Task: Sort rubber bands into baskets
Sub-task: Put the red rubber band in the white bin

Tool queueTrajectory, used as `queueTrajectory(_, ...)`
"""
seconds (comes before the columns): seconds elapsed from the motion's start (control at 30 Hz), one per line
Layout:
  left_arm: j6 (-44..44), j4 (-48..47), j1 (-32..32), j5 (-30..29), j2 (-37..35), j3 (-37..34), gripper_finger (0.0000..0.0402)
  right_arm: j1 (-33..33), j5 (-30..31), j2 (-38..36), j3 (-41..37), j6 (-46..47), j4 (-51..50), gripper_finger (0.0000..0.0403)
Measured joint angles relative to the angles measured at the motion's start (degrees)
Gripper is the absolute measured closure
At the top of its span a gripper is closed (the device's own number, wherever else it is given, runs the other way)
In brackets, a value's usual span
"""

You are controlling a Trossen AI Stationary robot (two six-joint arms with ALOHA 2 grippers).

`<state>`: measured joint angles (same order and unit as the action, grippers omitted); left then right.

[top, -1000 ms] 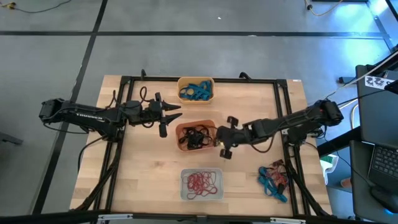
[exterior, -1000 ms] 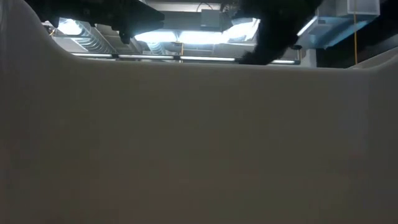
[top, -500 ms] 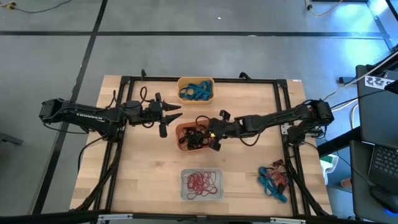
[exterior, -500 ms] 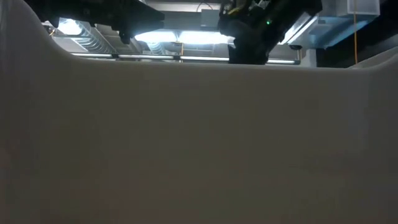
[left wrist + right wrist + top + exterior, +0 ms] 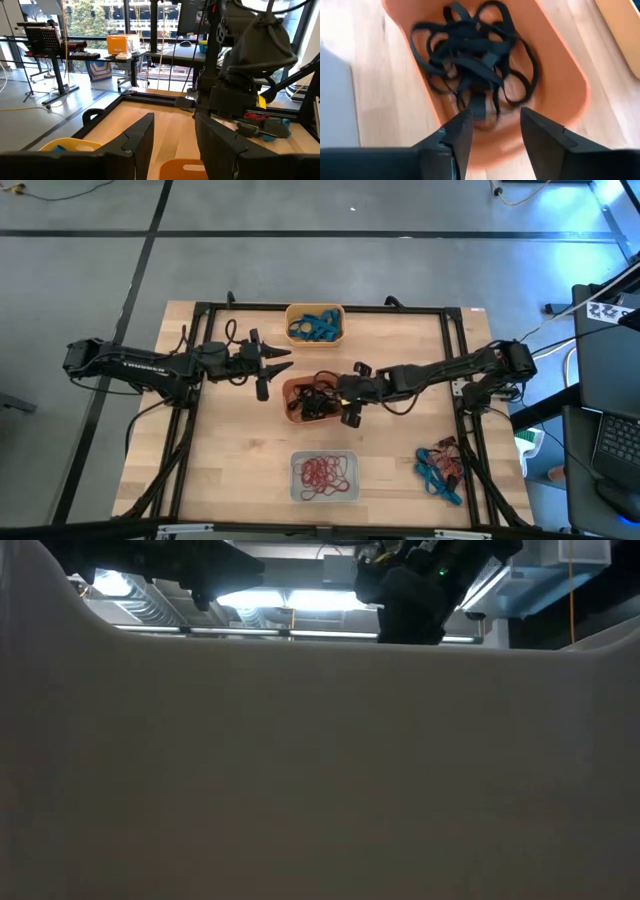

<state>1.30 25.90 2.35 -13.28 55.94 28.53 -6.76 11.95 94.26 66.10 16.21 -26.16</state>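
Three baskets stand in a row down the table's middle. The yellow basket [image 5: 315,325] at the far side holds blue rubber bands. The red-orange basket [image 5: 292,412] holds a tangle of black bands [image 5: 470,55]. The pale basket [image 5: 325,477] at the near side holds red bands. My right gripper [image 5: 495,117] hangs open over the red-orange basket's right half [image 5: 338,398], fingers slanting down, with the black bands lying below and between them. My left gripper [image 5: 278,361] waits open and level, just left of the red-orange basket's far end.
A loose pile of blue, red and black bands [image 5: 440,468] lies on the wood near the table's near right corner. A black frame [image 5: 200,310] runs around the table top. In the low view a pale wall [image 5: 320,770] blocks nearly everything.
My right gripper has gone toward the table's left edge, from just right of the red-orange basket to over its right half, sinking a little. My left arm has kept still.
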Motion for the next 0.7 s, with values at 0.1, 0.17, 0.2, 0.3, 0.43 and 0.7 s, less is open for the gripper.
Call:
queueTrajectory(0.1,0.02,0.01,0.0,0.0,0.0,0.0,0.026,0.0,-0.88,0.0,3.28,0.13,-7.37,0.0236)
queueTrajectory(0.17,0.02,0.01,0.0,0.0,0.0,0.0,0.026,0.0,-2.66,0.0,5.13,1.18,-12.01,0.0238)
queueTrajectory(0.2,0.02,0.01,0.0,0.0,0.0,0.0,0.026,0.0,-3.43,0.0,6.05,1.72,-14.64,0.024)
queueTrajectory(0.3,0.02,0.01,0.0,0.0,0.0,0.0,0.026,-0.69,-4.09,-0.04,8.42,3.58,-20.83,0.0245)
queueTrajectory(0.43,0.08,0.02,0.0,0.0,0.0,0.0,0.026,-3.25,-3.61,-0.4,9.23,5.39,-27.67,0.0251)
queueTrajectory(0.7,0.43,0.03,0.0,0.0,0.0,0.0,0.026,-10.32,-0.36,-3.24,9.23,12.72,-38.4,0.0263)
